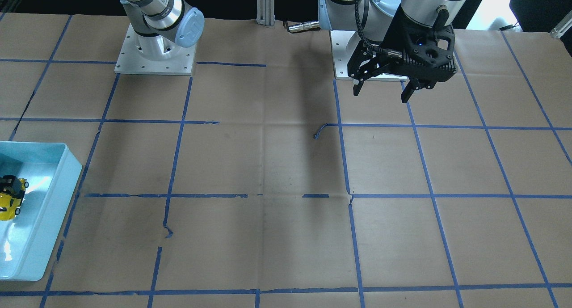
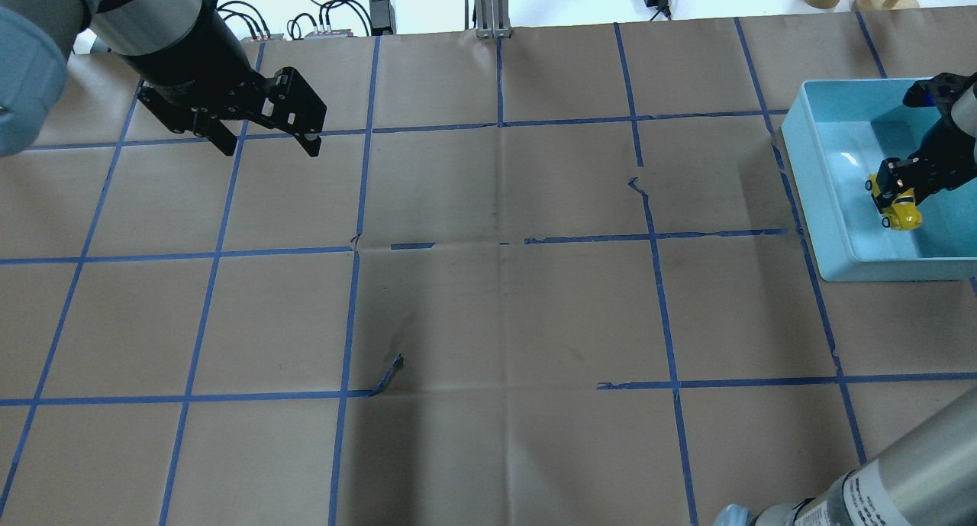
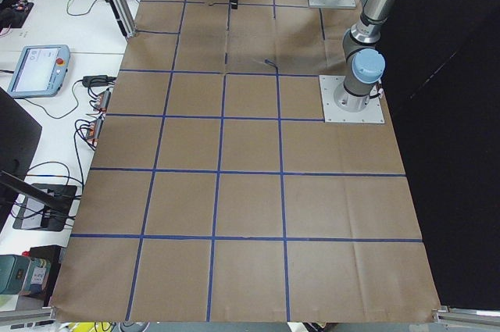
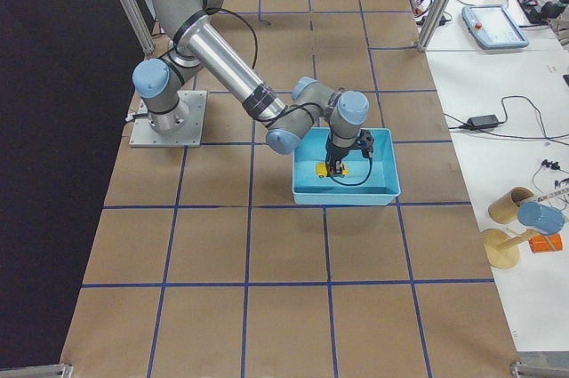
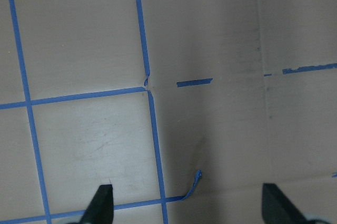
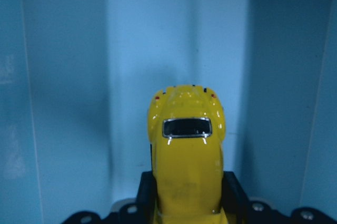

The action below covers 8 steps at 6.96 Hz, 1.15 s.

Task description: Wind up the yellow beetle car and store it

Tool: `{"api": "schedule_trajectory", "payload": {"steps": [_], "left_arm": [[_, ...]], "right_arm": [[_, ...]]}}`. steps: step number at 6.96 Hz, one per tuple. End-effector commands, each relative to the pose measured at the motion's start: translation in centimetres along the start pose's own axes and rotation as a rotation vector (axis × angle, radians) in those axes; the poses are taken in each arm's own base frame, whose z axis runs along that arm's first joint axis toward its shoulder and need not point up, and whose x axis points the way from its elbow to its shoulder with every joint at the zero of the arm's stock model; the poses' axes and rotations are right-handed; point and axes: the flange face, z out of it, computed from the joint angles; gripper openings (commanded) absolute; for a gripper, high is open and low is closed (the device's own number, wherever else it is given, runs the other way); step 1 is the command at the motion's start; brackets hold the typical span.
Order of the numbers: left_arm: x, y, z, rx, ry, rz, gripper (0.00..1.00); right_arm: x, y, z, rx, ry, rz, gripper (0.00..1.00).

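Note:
The yellow beetle car (image 6: 185, 150) is inside the light blue bin (image 2: 809, 182), near the bin's middle; it also shows in the overhead view (image 2: 902, 214) and the front view (image 1: 8, 205). My right gripper (image 2: 894, 192) reaches down into the bin and is opening around the car, one finger (image 6: 147, 195) on each side of its body. I cannot tell whether the wheels touch the bin floor. My left gripper (image 2: 271, 150) is open and empty, well above the paper far from the bin, and shows in its wrist view (image 5: 188, 203).
The table is covered in brown paper with a blue tape grid. A loose curl of tape (image 2: 389, 375) lies near the middle. The bin (image 1: 53, 218) stands in from the table's edge on my right. Both arm bases (image 1: 156, 53) are bolted at the near side.

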Motion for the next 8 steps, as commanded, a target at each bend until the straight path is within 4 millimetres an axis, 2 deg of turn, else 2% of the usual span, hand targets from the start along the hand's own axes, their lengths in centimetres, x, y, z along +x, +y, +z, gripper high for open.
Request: {"api": "schedule_trajectory", "payload": {"steps": [1,2,3,4,5,6,7,8], "left_arm": [[0.0,-0.2,0.2,-0.003,0.001,-0.002,0.99],[0.0,-0.2,0.1,-0.001,0.001,-0.002,0.99],[0.0,-0.2,0.1,0.0,0.001,-0.002,0.99],[0.0,-0.3,0.1,0.0,0.002,-0.002,0.99],[0.0,-0.3,0.1,0.0,0.001,-0.002,0.99],[-0.1,-0.4,0.0,0.003,0.002,-0.003,0.99],[-0.2,-0.4,-0.2,0.007,0.001,-0.004,0.99],[-0.2,-0.3,-0.2,0.007,0.001,-0.004,0.99]], "right_arm": [[-0.5,1.0,-4.1,0.033,0.027,0.005,1.0],[-1.1,1.9,-6.4,0.012,0.01,0.015,1.0],[-1.9,1.8,-8.2,0.032,0.019,0.046,1.0],[-3.6,1.5,-9.5,0.038,0.024,0.029,1.0],[-6.1,2.2,-12.9,0.049,0.032,0.047,1.0],[-10.3,3.6,-17.2,0.048,0.023,0.115,1.0],[-16.4,4.1,-20.9,0.063,0.027,0.138,1.0],[-21.5,4.7,-23.8,0.049,0.015,0.172,1.0]]}}
